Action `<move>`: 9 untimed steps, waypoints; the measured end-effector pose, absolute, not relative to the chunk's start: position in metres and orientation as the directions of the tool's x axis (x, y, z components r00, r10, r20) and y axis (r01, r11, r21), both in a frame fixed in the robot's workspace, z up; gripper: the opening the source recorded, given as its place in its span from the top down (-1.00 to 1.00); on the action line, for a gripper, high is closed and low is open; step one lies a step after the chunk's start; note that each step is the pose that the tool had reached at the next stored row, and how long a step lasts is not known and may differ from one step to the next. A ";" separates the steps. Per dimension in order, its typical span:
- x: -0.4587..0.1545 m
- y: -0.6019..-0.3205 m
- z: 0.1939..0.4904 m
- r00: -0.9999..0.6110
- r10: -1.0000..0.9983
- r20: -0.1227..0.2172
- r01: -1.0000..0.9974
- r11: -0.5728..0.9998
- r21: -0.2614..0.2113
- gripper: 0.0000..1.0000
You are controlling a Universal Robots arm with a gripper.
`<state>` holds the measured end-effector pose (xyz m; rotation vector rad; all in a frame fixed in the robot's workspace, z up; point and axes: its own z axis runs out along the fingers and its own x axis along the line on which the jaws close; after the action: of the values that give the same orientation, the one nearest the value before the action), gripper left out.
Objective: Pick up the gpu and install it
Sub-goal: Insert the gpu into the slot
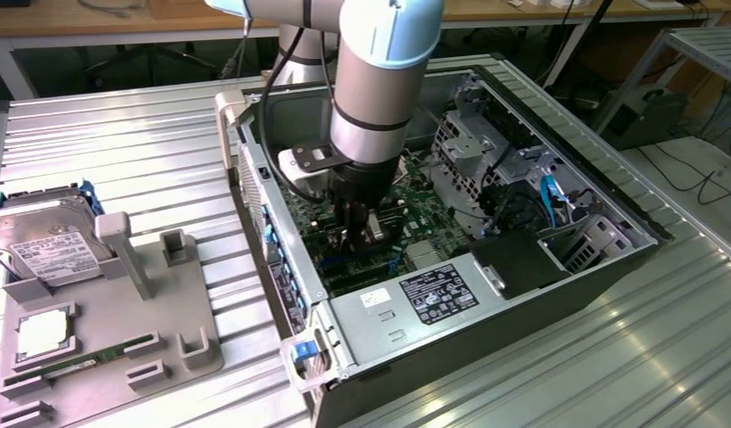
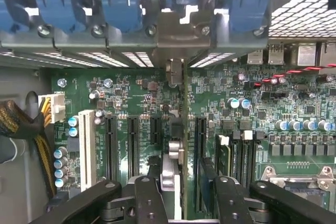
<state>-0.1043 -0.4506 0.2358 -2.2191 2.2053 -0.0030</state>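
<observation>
While the arm (image 1: 383, 80) reaches down into the open case (image 1: 265, 192), the scene reads from the exterior view's left as follows.

At the table's (image 1: 140, 152) edge on that side sits a grey fixture (image 1: 163, 330). It carries a hard drive (image 1: 51, 250) with a white label, whose print is too small to read, and a memory stick (image 1: 69, 366) near its front edge.

Mid-table lies the case, side panel off. The gripper (image 1: 359, 234) is low inside it, over the motherboard (image 2: 131, 98).

In the wrist view the gpu (image 2: 173, 153) is seen edge-on. It stands upright in a motherboard slot, and its metal bracket meets the case's rear wall beneath the blue clips (image 2: 121, 3).

The gripper (image 2: 181, 174) straddles the card with its jaws parted. A strip of board shows between the card and one finger (image 2: 223, 198), so nothing is clamped.

Toward the exterior view's right, the power supply (image 1: 390, 330) fills the case's near corner. It bears a black label (image 1: 437, 292) and a white sticker (image 1: 372, 299), both illegible. White silkscreen text beside the slots cannot be read either.
</observation>
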 end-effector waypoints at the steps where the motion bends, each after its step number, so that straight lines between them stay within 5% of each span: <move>1: -0.104 -0.451 0.237 0.006 -1.000 -0.008 -1.000 -0.006 -0.011 0.15; 9: -0.105 -0.450 0.239 0.006 -1.000 -0.008 -1.000 -0.006 -0.017 0.18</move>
<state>-0.1051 -0.4505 0.2395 -2.2160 2.2024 -0.0101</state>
